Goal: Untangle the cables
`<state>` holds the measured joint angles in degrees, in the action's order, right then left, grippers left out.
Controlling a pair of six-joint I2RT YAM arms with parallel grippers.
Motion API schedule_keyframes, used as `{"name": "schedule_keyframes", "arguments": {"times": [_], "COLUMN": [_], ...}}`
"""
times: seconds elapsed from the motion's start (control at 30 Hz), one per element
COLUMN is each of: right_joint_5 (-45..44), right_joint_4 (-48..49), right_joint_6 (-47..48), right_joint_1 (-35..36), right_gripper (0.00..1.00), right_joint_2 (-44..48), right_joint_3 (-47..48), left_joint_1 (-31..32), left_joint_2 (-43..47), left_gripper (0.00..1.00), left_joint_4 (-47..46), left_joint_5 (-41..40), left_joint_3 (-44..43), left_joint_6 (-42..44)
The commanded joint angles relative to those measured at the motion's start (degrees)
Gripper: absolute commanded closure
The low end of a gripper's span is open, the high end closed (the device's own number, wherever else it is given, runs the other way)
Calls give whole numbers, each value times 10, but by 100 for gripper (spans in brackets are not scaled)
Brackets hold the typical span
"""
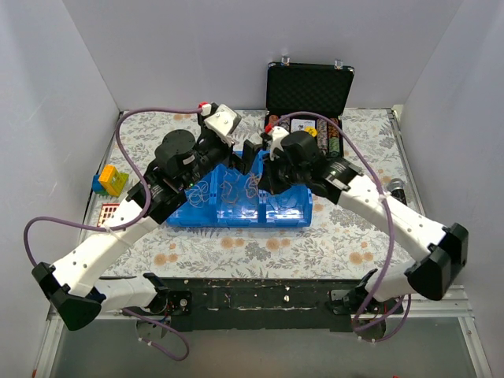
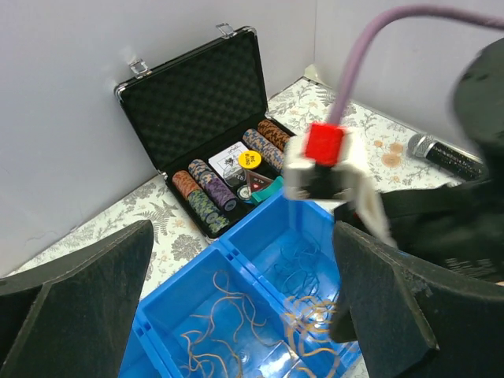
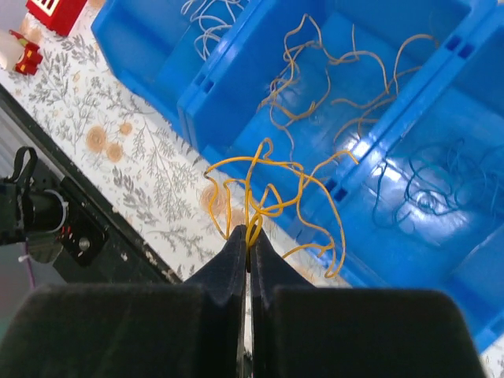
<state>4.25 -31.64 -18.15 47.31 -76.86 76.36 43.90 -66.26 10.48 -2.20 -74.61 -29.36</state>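
Observation:
My right gripper is shut on a loose bunch of yellow cables and holds it above the front rim of the blue three-bin tray. In that tray, whitish cables lie in one end bin, yellow ones in the middle and bluish ones in the other end bin. My left gripper is wide open and empty, above the tray, over the yellow cables and bluish cables. From the top, both grippers, left and right, meet over the tray.
An open black case of poker chips stands behind the tray. Yellow and blue blocks and a red piece lie at the left. A dark cylinder lies at the right. The black rail runs along the table's front edge.

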Motion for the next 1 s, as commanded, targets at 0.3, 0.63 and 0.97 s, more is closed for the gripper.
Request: {"name": "schedule_keyframes", "arguments": {"times": [0.3, 0.63, 0.97], "right_joint_5": [29, 27, 46], "right_joint_4": [103, 110, 147], "right_joint_6": [12, 12, -6], "right_joint_1": [-48, -56, -114], "right_gripper": [99, 13, 11], "right_joint_2": [-204, -176, -23], "right_joint_3": [130, 100, -58], "left_joint_1": [-8, -11, -11], "left_joint_2": [24, 26, 67], "left_gripper": [2, 2, 2], "left_joint_4": [-13, -10, 31], "left_joint_5": [-20, -24, -41], "left_joint_3": [15, 29, 44], "left_joint_6": [-31, -52, -66]}}
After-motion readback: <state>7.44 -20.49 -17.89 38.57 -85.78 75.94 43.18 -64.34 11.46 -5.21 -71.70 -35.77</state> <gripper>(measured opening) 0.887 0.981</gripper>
